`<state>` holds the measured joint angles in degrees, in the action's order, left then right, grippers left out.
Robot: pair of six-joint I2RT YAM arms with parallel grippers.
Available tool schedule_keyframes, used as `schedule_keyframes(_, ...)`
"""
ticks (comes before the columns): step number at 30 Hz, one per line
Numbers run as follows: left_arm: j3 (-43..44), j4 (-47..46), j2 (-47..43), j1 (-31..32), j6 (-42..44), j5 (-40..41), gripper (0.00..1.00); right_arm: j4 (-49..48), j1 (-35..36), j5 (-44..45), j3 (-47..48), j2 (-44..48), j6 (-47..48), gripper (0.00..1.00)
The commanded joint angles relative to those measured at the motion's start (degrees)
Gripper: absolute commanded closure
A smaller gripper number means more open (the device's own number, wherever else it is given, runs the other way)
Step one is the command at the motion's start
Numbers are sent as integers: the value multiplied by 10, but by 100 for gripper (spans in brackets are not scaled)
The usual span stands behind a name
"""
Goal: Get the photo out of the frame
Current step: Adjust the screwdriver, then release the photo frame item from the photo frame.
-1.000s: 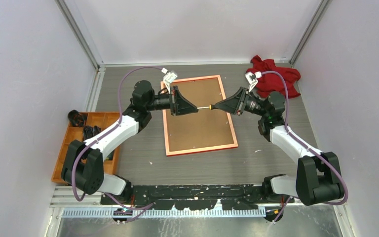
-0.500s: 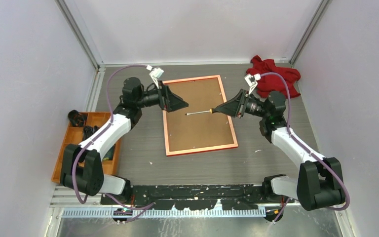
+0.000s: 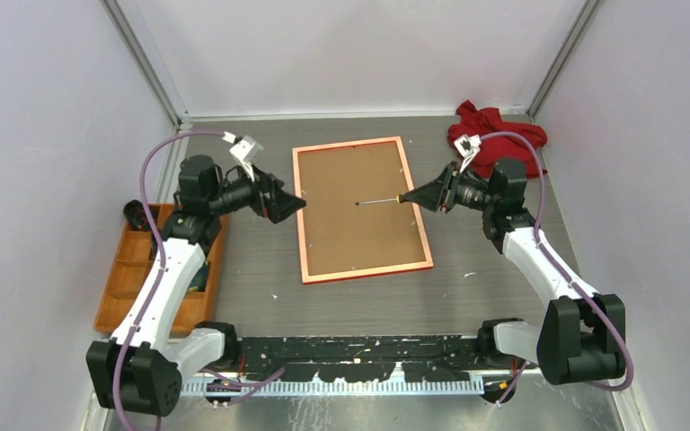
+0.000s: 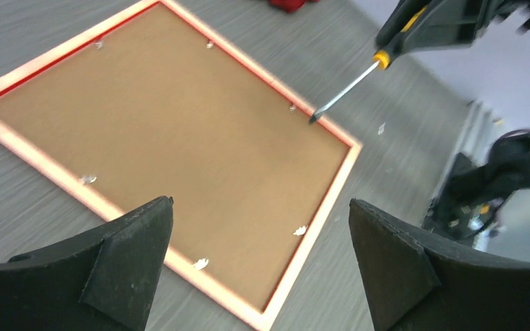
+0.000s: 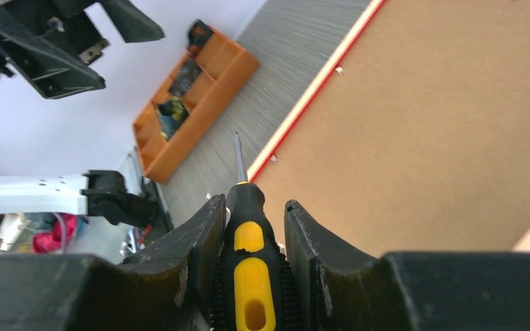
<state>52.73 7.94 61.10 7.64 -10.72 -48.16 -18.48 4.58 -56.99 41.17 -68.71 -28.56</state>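
Two arms flank the frame (image 3: 298, 215), which lies flat and back-up in the middle of the table (image 3: 260, 269). Its long axis runs away from the arm bases, the far end leaning slightly left. A plain brown backing board (image 3: 359, 238) fills it, so the photo is hidden underneath. The left gripper (image 3: 292, 205) hangs just left of the frame, jaws spread wide and empty. The right gripper (image 3: 411, 195) sits over the frame's right rim, clamped on a screwdriver (image 3: 379, 201) whose thin shaft lies crosswise, tip pointing left above the board. A crumpled red cloth (image 3: 494, 135) lies at the far right, and an orange compartment tray (image 3: 112, 287) at the near left.

From the left wrist, two black wedge-shaped fingers (image 4: 110, 269) stand far apart with nothing between them. The frame's back rim looks orange-pink with a red inner edge, and small metal tabs (image 4: 88, 179) dot the matte, fibrous board (at least six show).

From the right wrist, ribbed black pads press both sides of the black-and-yellow handle. The shaft points toward the frame's far long edge and the grey wood-grain tabletop beyond it.
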Motion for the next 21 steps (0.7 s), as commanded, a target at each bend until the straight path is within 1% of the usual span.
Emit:
schedule_keyframes(1, -25, 125, -25, -7, 142, 62, 0, 97, -15, 31, 45, 19, 127, 99)
schedule_keyframes(5, -4, 162, -9, -7, 152, 97, 0, 169, -38, 58, 71, 27, 175, 99)
schedule_keyframes(9, 26, 203, 27, -7, 155, 134, 0, 294, -38, 123, 102, 54, 265, 99)
schedule_keyframes(11, 37, 217, 42, -7, 156, 137, 0, 343, -38, 156, 110, 69, 309, 99)
schedule_keyframes(15, 42, 213, 62, -6, 145, 128, 0, 430, -39, 194, 122, 94, 380, 99)
schedule_keyframes(18, 36, 212, 58, -6, 143, 141, 0, 449, -38, 208, 117, 109, 400, 99)
schedule_keyframes(21, 22, 196, 51, -6, 136, 147, 0, 412, -38, 246, 97, 119, 384, 99)
